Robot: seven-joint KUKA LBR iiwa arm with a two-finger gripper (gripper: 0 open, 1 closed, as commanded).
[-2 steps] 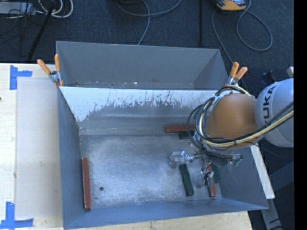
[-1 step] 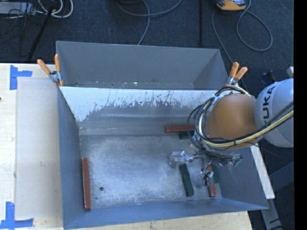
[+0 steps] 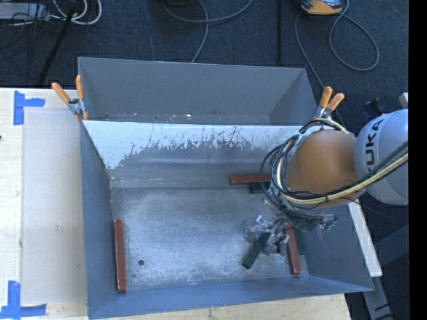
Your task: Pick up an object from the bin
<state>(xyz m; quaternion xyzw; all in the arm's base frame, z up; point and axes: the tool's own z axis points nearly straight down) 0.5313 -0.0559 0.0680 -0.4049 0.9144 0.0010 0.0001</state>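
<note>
- Two sticks are lying beneath the gripper (image 3: 272, 231), front right in the bin (image 3: 187, 239): a dark green stick (image 3: 253, 253) and a reddish-brown stick (image 3: 293, 257).
- Whether it is sitting open or closed cannot be told.
- The green one is likely handling light and stiff; its middle is offering the best hold.

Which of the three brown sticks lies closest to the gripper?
The front-right brown stick, just beside the gripper; the back stick lies farther off, the left-wall stick farthest.

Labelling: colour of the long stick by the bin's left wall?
The stick is reddish-brown; camera view.
</note>
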